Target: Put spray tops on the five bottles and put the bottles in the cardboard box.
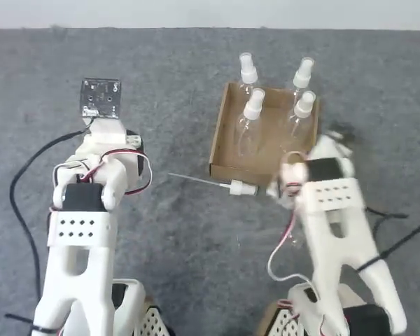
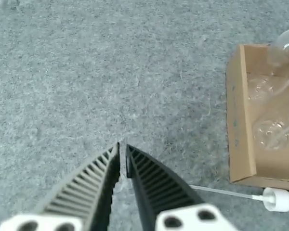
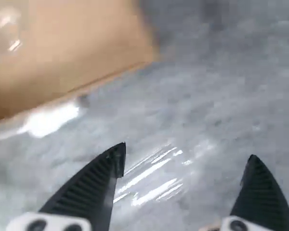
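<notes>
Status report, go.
Left end effector shut, idle. Right end effector open over what looks like a clear bottle. Four capped bottles in cardboard box; spray top loose beside it.

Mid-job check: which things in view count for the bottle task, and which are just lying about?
Part of the job:
cardboard box
four capped bottles standing in it
loose spray top on the carpet
clear bottle under the open right gripper

Just lying about:
grey carpet
black cable trailing across it

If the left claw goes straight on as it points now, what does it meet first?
Probably only grey carpet; the left claw has a free line, with the cardboard box off to one side.
</notes>
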Controlling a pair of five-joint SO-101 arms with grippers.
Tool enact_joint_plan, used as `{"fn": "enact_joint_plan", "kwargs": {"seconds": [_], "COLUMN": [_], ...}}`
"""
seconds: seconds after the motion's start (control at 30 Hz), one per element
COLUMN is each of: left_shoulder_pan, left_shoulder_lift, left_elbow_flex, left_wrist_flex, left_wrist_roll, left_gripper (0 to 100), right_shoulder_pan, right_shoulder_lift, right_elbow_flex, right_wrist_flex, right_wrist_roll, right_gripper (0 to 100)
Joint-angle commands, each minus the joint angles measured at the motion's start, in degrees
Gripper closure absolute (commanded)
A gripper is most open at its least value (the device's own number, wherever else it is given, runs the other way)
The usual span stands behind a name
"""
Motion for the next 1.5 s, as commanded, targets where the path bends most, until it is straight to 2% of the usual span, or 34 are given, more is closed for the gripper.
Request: {"fn": "enact_joint_plan", "kwargs": {"seconds": [0.0, 0.17, 0.23, 0.37, 0.53, 0.63, 0.73, 0.9, 1.1, 1.2, 1.47], "left_shoulder_pan": [-0.35, -0.35, -0.35, -0.35, -0.35, -0.35, -0.35, -0.35, -0.35, -0.35, -0.35], "left_shoulder_lift": [-0.18, -0.35, -0.35, -0.35, -0.35, -0.35, -0.35, -0.35, -0.35, -0.35, -0.35], "left_elbow_flex": [-0.40, -0.57, -0.48, -0.40, -0.40, -0.40, -0.40, -0.48, -0.48, -0.48, -0.40], "left_wrist_flex": [-1.32, -1.41, -1.41, -1.41, -1.41, -1.41, -1.41, -1.41, -1.41, -1.32, -1.23], "left_wrist_roll": [0.44, 0.44, 0.44, 0.44, 0.44, 0.44, 0.44, 0.44, 0.44, 0.44, 0.44], "left_gripper": [99, 99, 99, 99, 99, 99, 99, 99, 99, 99, 99], "right_shoulder_pan": [-4.62, -14.64, -16.48, -16.92, -16.40, -15.69, -11.30, -0.31, 5.67, 7.69, 27.38], "right_shoulder_lift": [1.80, 4.53, 5.49, 6.81, 8.92, 8.75, 9.45, 9.27, 8.84, 9.01, 8.84], "right_elbow_flex": [-2.99, 0.88, 0.97, 1.85, 7.65, 9.05, 9.14, 9.32, 9.32, 9.41, 4.66], "right_wrist_flex": [1.89, 1.54, 1.54, -0.13, -8.22, -8.66, -8.57, -8.66, -8.66, -8.66, -9.98], "right_wrist_roll": [-1.76, 0.26, 0.26, 0.26, 0.26, 0.26, 1.14, 8.70, 13.27, 15.30, 25.58], "right_gripper": [68.1, 67.9, 67.8, 67.8, 67.9, 67.9, 68.1, 69.2, 85.7, 87.6, 88.0]}}
